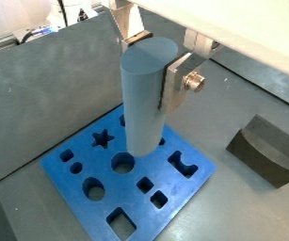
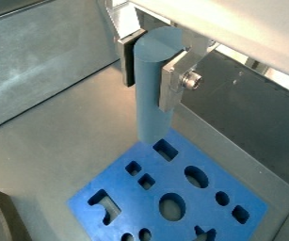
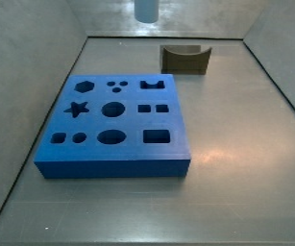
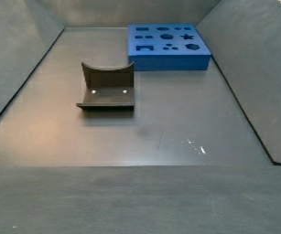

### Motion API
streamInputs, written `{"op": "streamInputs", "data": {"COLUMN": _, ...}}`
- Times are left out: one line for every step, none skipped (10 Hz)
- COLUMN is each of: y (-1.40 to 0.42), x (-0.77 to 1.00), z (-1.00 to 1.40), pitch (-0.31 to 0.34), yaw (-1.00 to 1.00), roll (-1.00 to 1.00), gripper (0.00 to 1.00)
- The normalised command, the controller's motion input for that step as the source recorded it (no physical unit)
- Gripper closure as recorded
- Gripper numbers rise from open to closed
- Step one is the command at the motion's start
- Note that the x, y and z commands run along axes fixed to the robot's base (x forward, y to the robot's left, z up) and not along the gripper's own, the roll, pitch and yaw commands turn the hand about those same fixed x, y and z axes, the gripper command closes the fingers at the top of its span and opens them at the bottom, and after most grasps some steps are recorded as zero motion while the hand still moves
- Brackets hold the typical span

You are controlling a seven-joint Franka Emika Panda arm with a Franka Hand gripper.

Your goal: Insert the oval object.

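Floor (image 4: 143,128): gripper (image 1: 159,71) w/ oval object (image 1: 146,99); wrist views and one side view.

The gripper (image 2: 151,58) grips the oval object (image 2: 151,89), a pale grey-blue peg, between its flat silver fingers (image 2: 174,80) in a wrist view, holding it upright above the blue block (image 2: 234,184). The peg's lower end shows at the block's far edge, close to a rectangular cut-out. The block's top carries round, square, oval and notched holes. Grey floor surrounds the block, with grey walls beyond.
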Motion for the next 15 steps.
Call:
{"op": "streamInputs", "data": {"y": 0.05, "x": -0.11, "z": 0.00, "pitch": 0.000, "yaw": 0.00, "roll": 0.00, "gripper": 1.00}}
{"op": "streamInputs", "data": {"y": -0.01, "x": -0.47, "z": -0.17, "pitch": -0.084, "yaw": -0.68, "roll": -0.04, "gripper": 1.00}}
{"op": "streamInputs", "data": {"y": 0.00, "x": 0.00, "z": -0.33, "pitch": -0.023, "yaw": -1.00, "roll": 0.00, "gripper": 1.00}}
{"op": "streamInputs", "data": {"y": 0.00, "x": 0.00, "z": -0.36, "pitch": -0.027, "yaw": -1.00, "roll": -0.01, "gripper": 1.00}}
{"op": "streamInputs", "data": {"y": -0.03, "x": 0.00, "z": -0.33, "pitch": -0.004, "yaw": -1.00, "roll": 0.00, "gripper": 1.00}}
{"op": "streamInputs", "data": {"y": -0.16, "x": 0.00, "z": -0.35, "pitch": -0.026, "yaw": -0.99, "roll": 0.00, "gripper": 1.00}}
{"op": "streamInputs", "data": {"y": -0.35, "x": 0.00, "z": -0.41, "pitch": -0.053, "yaw": -0.85, "roll": 0.00, "gripper": 1.00}}
{"op": "streamInputs", "data": {"y": -0.67, "x": -0.03, "z": -0.55, "pitch": -0.077, "yaw": -0.56, "roll": 0.00, "gripper": 1.00}}
{"op": "streamInputs", "data": {"y": -0.71, "x": -0.14, "z": -0.79, "pitch": -0.170, "yaw": -0.51, "roll": 0.01, "gripper": 1.00}}
{"op": "streamInputs", "data": {"y": -0.70, "x": -0.16, "z": -0.82, "pitch": -0.187, "yaw": -0.52, "roll": 0.01, "gripper": 1.00}}
{"op": "streamInputs", "data": {"y": -0.25, "x": -0.11, "z": -0.85, "pitch": -0.090, "yaw": -0.89, "roll": 0.00, "gripper": 1.00}}
{"op": "streamInputs", "data": {"y": 0.00, "x": -0.04, "z": -0.88, "pitch": -0.036, "yaw": -1.00, "roll": 0.00, "gripper": 1.00}}
{"op": "streamInputs", "data": {"y": 0.00, "x": 0.00, "z": -0.82, "pitch": 0.000, "yaw": -1.00, "roll": 0.00, "gripper": 1.00}}
{"op": "streamInputs", "data": {"y": 0.00, "x": 0.00, "z": -0.71, "pitch": 0.004, "yaw": -1.00, "roll": 0.00, "gripper": 1.00}}
{"op": "streamInputs", "data": {"y": 0.00, "x": 0.00, "z": -0.59, "pitch": 0.019, "yaw": -1.00, "roll": 0.01, "gripper": 1.00}}
